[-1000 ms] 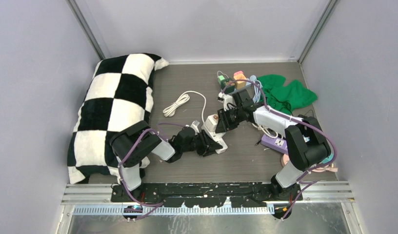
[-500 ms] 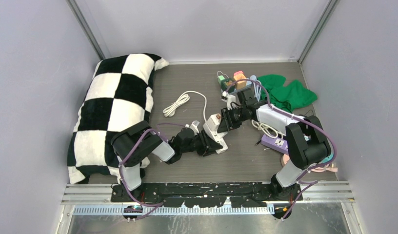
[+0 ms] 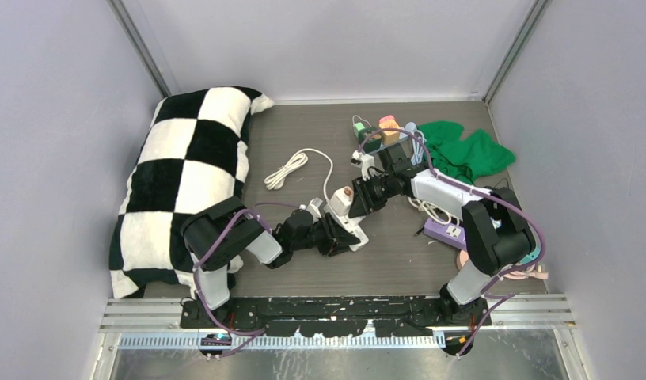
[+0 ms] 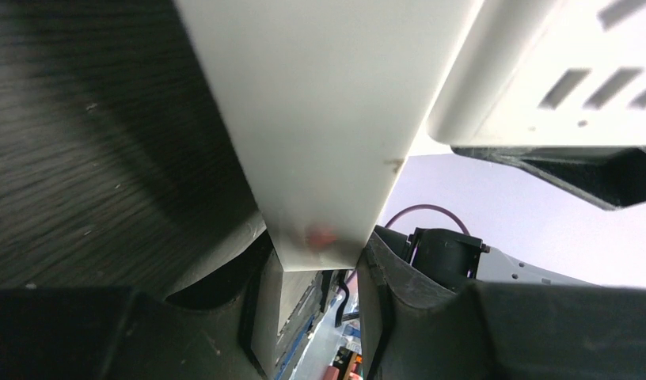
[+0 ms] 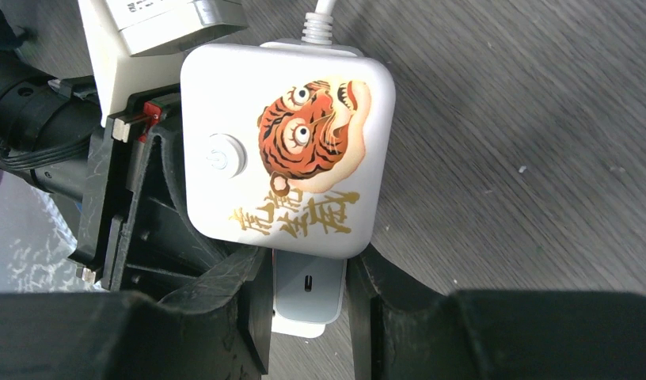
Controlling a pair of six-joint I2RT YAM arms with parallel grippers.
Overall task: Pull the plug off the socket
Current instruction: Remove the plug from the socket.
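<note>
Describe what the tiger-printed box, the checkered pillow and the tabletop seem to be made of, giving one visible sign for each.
Tiger-printed box: likely hard plastic, smooth semi-gloss white, with moulded rounded corners.
Checkered pillow: soft fabric, probably plush; it looks fuzzy and matte, with sagging edges.
Tabletop: dark wood-grain surface, matte, perhaps laminate; fine streaks show.

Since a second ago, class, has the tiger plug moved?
Yes, slightly. In the top view the plug has shifted a little left, toward the pillow, narrowing its gap to the coiled cable, which has stayed put.
</note>
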